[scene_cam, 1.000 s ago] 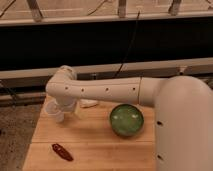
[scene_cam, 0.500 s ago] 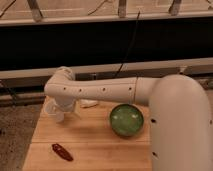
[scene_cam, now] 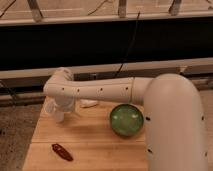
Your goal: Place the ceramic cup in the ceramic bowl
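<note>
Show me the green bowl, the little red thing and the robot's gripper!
Bowl (scene_cam: 126,120): camera view, on the middle of its green inside.
Red thing (scene_cam: 62,152): camera view, on its middle, at the front left of the table (scene_cam: 100,145).
Gripper (scene_cam: 60,109): camera view, on its lower end, over the back left corner.

Wooden table (scene_cam: 95,147) by a dark wall (scene_cam: 100,45).
Speckled floor (scene_cam: 15,125) on the left; the gripper (scene_cam: 60,111) is over the table's back left corner.

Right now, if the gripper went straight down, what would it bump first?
Probably the ceramic cup, which sits right under the gripper at the back left of the wooden table; depth is unclear, so they may already touch.
</note>
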You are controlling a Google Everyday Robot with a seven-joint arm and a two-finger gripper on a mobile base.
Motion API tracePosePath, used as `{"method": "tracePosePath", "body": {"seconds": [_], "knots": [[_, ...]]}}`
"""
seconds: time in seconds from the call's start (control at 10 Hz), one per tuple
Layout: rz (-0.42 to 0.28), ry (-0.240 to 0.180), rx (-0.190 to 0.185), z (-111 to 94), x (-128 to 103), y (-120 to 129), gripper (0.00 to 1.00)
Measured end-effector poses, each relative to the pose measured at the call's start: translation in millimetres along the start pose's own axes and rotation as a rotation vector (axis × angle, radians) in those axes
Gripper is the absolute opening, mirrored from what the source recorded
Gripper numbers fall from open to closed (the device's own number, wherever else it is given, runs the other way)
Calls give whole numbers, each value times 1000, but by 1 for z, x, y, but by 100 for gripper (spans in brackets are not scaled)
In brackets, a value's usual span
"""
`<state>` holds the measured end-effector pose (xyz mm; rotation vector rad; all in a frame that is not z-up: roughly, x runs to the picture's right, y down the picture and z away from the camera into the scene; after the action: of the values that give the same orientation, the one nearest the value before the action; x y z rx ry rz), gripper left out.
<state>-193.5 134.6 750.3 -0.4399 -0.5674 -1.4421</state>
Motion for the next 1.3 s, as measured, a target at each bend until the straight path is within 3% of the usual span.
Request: {"method": "tracePosePath", "body": {"seconds": [0.2,0.5,0.8,1.3], "knots": [[-3,1,-2,1,0,-1,80],[32,4,41,-8,11,-8,80],[63,6,55,-9,23,-10,80],[87,14,-11,19,34,-10,80]]}}
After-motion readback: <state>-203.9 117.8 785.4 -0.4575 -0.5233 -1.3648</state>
